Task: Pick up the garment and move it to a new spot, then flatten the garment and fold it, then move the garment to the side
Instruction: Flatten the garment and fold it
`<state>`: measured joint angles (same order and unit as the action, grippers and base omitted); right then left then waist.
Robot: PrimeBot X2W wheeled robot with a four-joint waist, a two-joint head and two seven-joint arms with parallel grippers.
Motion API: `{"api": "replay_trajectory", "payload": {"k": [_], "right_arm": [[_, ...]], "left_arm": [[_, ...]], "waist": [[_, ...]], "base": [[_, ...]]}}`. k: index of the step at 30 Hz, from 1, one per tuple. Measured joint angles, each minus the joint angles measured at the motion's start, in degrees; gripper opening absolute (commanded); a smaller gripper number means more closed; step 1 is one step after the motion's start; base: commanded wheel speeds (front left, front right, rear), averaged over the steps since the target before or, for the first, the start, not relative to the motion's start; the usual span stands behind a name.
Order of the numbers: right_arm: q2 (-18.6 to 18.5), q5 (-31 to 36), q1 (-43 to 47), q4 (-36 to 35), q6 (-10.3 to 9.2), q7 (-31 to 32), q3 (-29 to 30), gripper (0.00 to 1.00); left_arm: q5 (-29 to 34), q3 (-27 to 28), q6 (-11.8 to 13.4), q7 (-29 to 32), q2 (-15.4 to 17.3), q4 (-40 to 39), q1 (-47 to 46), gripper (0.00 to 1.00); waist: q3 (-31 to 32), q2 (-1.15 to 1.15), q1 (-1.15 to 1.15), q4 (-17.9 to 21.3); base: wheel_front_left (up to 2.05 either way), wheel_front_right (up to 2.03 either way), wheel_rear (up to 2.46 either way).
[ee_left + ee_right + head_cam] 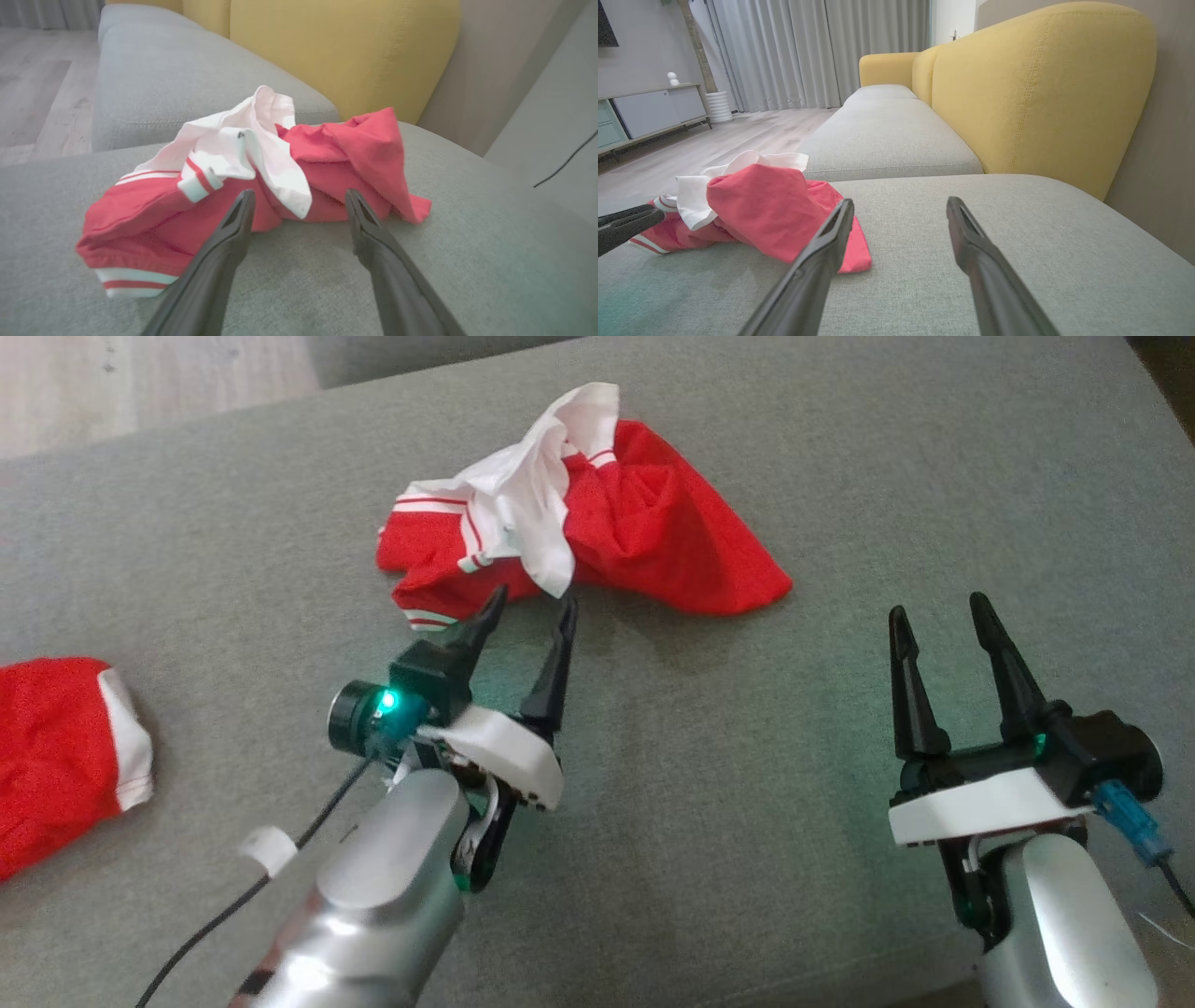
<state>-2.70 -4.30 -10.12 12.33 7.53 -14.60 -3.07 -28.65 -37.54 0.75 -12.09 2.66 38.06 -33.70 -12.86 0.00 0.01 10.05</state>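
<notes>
Right now, looking down from the head view at a crumpled red fabric garment (644, 527) with white striped trim, heaped at twelve o'clock on a grey woven sofa seat (747, 784). At seven o'clock from that heap, the left pincer (534, 597), released, long dark fingers spread wide, tips right at the near hem of the cloth, touching or just short of it, hard to say from these angles. Nothing gripped between them. Out at four o'clock from the heap, well apart from it, the right pincer (938, 607), likewise released and holding nothing, poised over the cushion. Along the right wrist view: the heap between eight and nine o'clock, a mustard-yellow padded backrest (1041, 93) at one o'clock. At nine o'clock in the head view, a second red cloth (56, 747) with a white edge, partly cut off by the frame.
</notes>
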Motion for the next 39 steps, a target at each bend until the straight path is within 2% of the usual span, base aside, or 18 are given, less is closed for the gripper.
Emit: {"api": "replay_trajectory", "payload": {"k": [5,8,16,17,18,19,27,33,39], "right_arm": [[0.0,-0.2,-0.2,-0.3,0.0,0.0,-0.2,1.0],[0.0,-0.3,-0.2,-0.4,0.0,0.0,-0.2,1.0],[0.0,-0.8,-0.2,-0.5,0.0,0.0,-0.2,1.0],[0.0,-0.8,-0.2,-0.5,0.0,0.0,-0.2,1.0],[0.0,-0.8,-0.2,-0.5,0.0,0.0,-0.2,1.0],[0.0,-0.8,-0.2,-0.5,0.0,0.0,-0.2,1.0],[0.0,-0.7,-0.2,-0.5,0.0,0.0,0.5,1.0],[0.0,-0.6,0.0,-0.2,0.0,0.0,1.6,1.0],[0.0,-0.6,0.9,1.0,0.0,0.0,2.1,1.0]], "left_arm": [[-7.9,-2.2,2.3,-0.1,0.0,3.3,-3.4,1.0],[-11.5,-3.9,2.3,-0.2,-0.1,5.0,-5.5,1.0],[-15.8,-7.7,2.8,-1.2,-0.1,9.0,-8.4,1.0],[-16.3,-8.2,2.8,-1.2,-0.1,9.3,-8.7,0.48],[-16.9,-8.8,2.8,-1.2,-0.1,9.6,-8.8,0.16],[-17.4,-9.3,2.8,-1.3,-0.1,9.8,-8.9,0.0],[-19.6,-10.3,2.3,-2.2,-0.1,8.6,-9.6,0.0],[-13.6,-2.4,1.2,-2.3,0.0,-0.1,-7.3,0.0],[-7.4,5.1,-0.3,-2.4,2.1,-9.6,4.3,0.0]], "waist": [[-1.3,0.0,0.0,1.8],[-1.7,0.0,0.0,2.4],[-2.2,0.0,-0.01,3.0],[-2.2,0.0,-0.01,3.1],[-2.2,0.0,-0.01,3.1],[-2.2,0.0,-0.01,3.0],[-1.3,0.0,-0.01,1.3],[1.0,0.0,-0.01,-0.7],[4.0,0.0,-0.02,-3.5]], "base": [[0.0,0.0,0.0],[0.0,0.0,0.0],[0.0,0.0,0.0],[0.0,0.0,0.0],[0.0,0.0,0.0],[0.0,0.0,0.0],[0.0,0.0,0.0],[0.0,0.0,0.0],[0.0,0.0,0.0]]}}
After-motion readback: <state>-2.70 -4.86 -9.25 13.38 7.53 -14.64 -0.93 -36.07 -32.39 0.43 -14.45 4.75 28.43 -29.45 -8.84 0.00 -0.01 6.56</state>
